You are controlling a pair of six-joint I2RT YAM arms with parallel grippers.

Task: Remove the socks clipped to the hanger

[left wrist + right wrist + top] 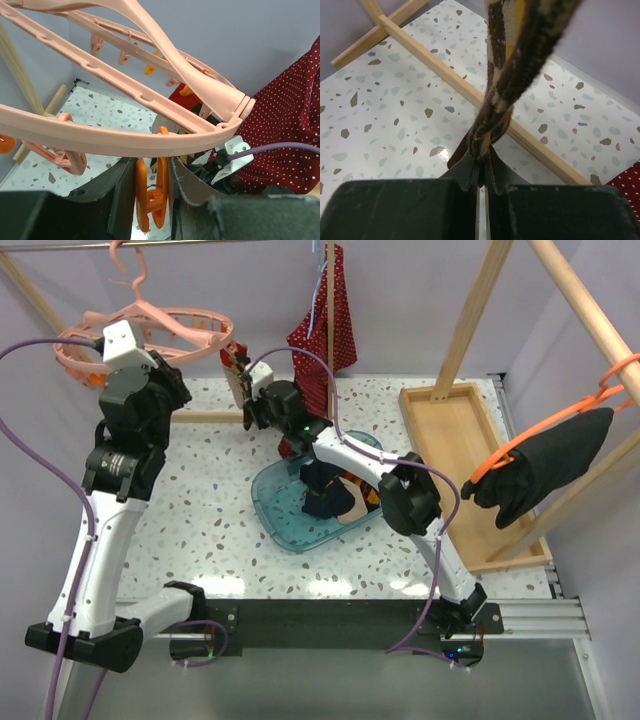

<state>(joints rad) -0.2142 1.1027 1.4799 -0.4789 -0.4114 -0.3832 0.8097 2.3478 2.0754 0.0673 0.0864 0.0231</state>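
The salmon-pink ring hanger (150, 325) hangs at the upper left; its rim and spokes fill the left wrist view (125, 137). My left gripper (160, 368) is raised under the ring. Its jaws (150, 170) are shut on an orange clip (152, 192) that hangs from the rim. An argyle sock (238, 380) hangs at the ring's right side. My right gripper (250, 410) is shut on the sock's lower end (510, 65), its jaws (482, 167) pinching the fabric. More socks (330, 500) lie in the blue tray (275, 510).
A red white-dotted garment (325, 325) hangs to the right of the sock and shows in the left wrist view (290, 125). A wooden tray (470, 460) stands at the right. A black cloth (550, 465) hangs on an orange hanger. A wooden rail (470, 85) lies on the table.
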